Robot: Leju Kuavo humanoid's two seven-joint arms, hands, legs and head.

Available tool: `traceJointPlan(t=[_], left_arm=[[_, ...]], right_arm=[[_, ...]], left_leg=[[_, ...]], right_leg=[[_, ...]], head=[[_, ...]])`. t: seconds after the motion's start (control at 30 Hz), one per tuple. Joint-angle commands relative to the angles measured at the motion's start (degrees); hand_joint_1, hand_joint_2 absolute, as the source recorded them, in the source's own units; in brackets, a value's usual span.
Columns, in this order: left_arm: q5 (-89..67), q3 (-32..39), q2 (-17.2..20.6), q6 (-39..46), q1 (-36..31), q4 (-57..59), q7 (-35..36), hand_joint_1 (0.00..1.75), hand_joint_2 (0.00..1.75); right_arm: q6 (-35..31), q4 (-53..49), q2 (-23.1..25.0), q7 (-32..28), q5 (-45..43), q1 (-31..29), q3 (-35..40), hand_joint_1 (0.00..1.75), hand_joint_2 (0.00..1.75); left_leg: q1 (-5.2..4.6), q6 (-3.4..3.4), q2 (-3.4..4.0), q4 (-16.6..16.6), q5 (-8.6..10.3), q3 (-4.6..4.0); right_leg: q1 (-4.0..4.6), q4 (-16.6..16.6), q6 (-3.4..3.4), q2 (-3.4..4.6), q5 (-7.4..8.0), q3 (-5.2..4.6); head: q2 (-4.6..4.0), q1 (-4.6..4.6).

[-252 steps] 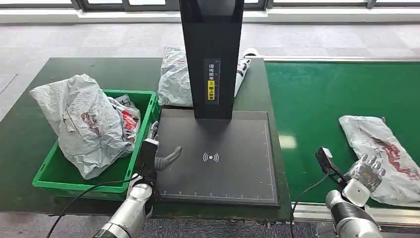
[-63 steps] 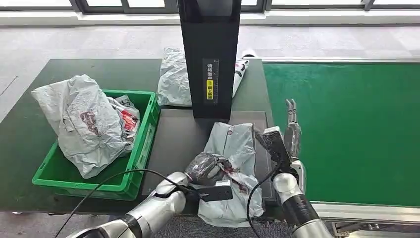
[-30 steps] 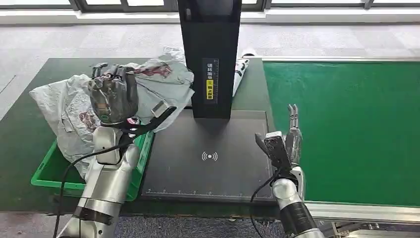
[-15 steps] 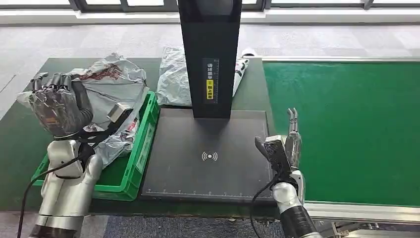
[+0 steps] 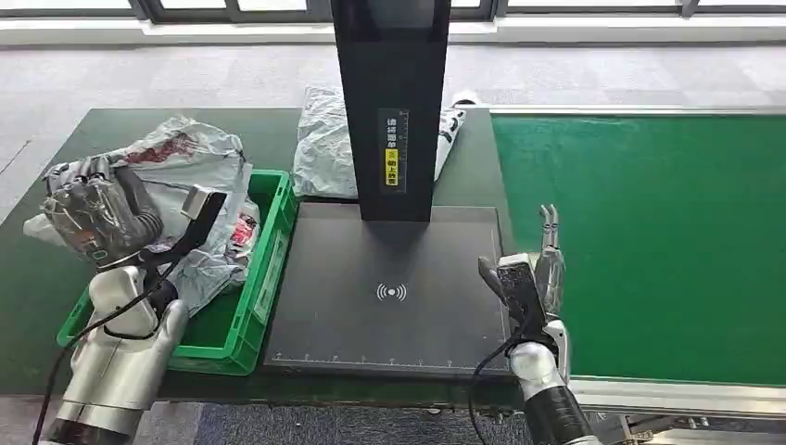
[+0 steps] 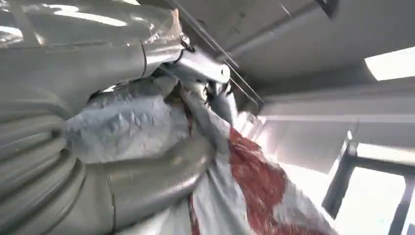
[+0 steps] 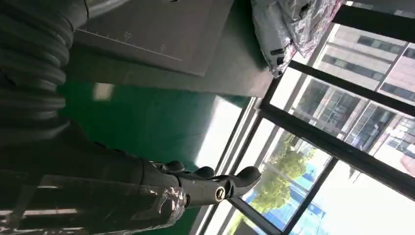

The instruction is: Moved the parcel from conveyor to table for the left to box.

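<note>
Behind scanner [image 5: 390, 102], one parcel [image 5: 324, 146]

left hand [image 6: 147, 171] | open by grey parcel [image 6: 230, 196] | red print on parcel | thumb across it

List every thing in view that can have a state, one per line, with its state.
left hand: raised over the green crate, open by a parcel
parcel by the left hand: crumpled, over the crate, released
green crate: open, holding parcels
right hand: holds nothing, fingers straight and pointing up
scan pad: bare
conveyor belt: bare
parcel behind the black post: lying on the table
</note>
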Motion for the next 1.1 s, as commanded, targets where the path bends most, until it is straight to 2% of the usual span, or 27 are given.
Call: traceJointPlan(t=[0.03,0.07,0.1,0.13,0.3,0.4,0.6,0.77,0.9,1.1], left_arm=[[12.03,10.94,-6.62,-11.59,-15.14,50.51,-22.84,0.0,1.75],[13.67,11.24,-7.84,-17.11,-15.16,51.35,-28.14,0.0,1.75],[23.94,15.0,-10.34,-25.1,-14.6,49.18,-42.71,0.0,1.75],[26.52,14.67,-12.2,-26.16,-13.58,46.28,-46.84,0.0,1.75],[33.24,11.92,-12.45,-26.08,-10.87,38.27,-45.09,0.0,1.75],[34.51,11.33,-12.28,-24.71,-10.89,37.23,-45.75,0.0,1.75],[38.53,11.24,-12.64,-20.56,-9.74,35.47,-45.87,0.0,1.75],[50.15,16.47,-14.83,-12.66,-8.12,30.05,-51.24,0.0,1.75],[58.78,17.0,-15.27,-8.32,-6.77,24.79,-55.45,0.0,1.75],[61.56,17.16,-14.91,-7.58,-6.64,23.1,-56.65,0.0,1.75]], right_arm=[[1.42,-2.08,-2.39,1.77,0.15,-0.08,-0.05,0.0,1.75],[1.73,-2.88,-2.55,2.17,0.41,-0.04,-0.38,0.0,1.75],[1.76,-6.07,-2.74,2.8,1.0,2.17,-1.06,0.0,1.75],[2.96,-9.49,-3.03,3.48,1.8,4.7,-1.37,0.0,1.75],[4.26,-9.95,-2.25,3.81,3.04,5.22,-2.09,0.0,1.75],[4.05,-9.61,-1.94,3.54,3.11,5.18,-2.16,0.0,1.75],[3.73,-9.96,-1.81,2.69,2.69,6.74,-1.8,0.0,1.75],[3.19,-8.0,-1.35,1.31,1.88,6.14,-1.33,0.0,1.75],[2.92,-5.64,-1.39,0.36,0.82,4.11,-0.97,0.0,1.75],[3.39,-4.8,-1.44,0.2,0.51,2.56,-0.89,0.0,1.75]], left_leg=[[-0.07,0.06,-0.2,-0.13,0.11,0.17],[-0.06,0.08,-0.19,-0.19,0.14,0.23],[-0.05,0.09,-0.25,-0.18,0.18,0.17],[-0.06,0.04,-0.24,-0.05,0.11,0.08],[-0.13,0.06,-0.23,-0.06,0.06,0.12],[-0.15,0.08,0.02,-0.08,0.01,0.18],[-0.17,0.05,-0.13,-0.08,0.04,0.12],[-0.15,0.07,-0.02,-0.09,0.01,0.17],[-0.15,0.06,0.1,-0.07,0.0,0.15],[-0.11,0.08,0.14,-0.1,0.03,0.14]], right_leg=[[-0.06,-0.09,-0.01,-0.26,0.01,0.23],[-0.03,-0.18,-0.01,-0.27,0.06,0.31],[-0.02,-0.19,-0.01,-0.34,0.08,0.32],[-0.05,-0.05,-0.04,-0.31,0.04,0.22],[-0.11,-0.09,-0.1,-0.3,0.12,0.26],[-0.13,-0.13,-0.1,-0.06,0.18,0.24],[-0.16,-0.09,-0.05,-0.19,0.1,0.21],[-0.17,-0.13,-0.05,-0.09,0.11,0.25],[-0.2,-0.09,-0.06,0.03,0.14,0.18],[-0.1,-0.15,-0.09,0.01,0.19,0.18]], head=[[-0.02,0.02],[0.0,0.02],[-0.02,0.04],[0.0,0.0],[0.0,0.02],[-0.02,0.02],[-0.02,0.0],[0.0,0.0],[-0.02,0.02],[0.0,0.02]])
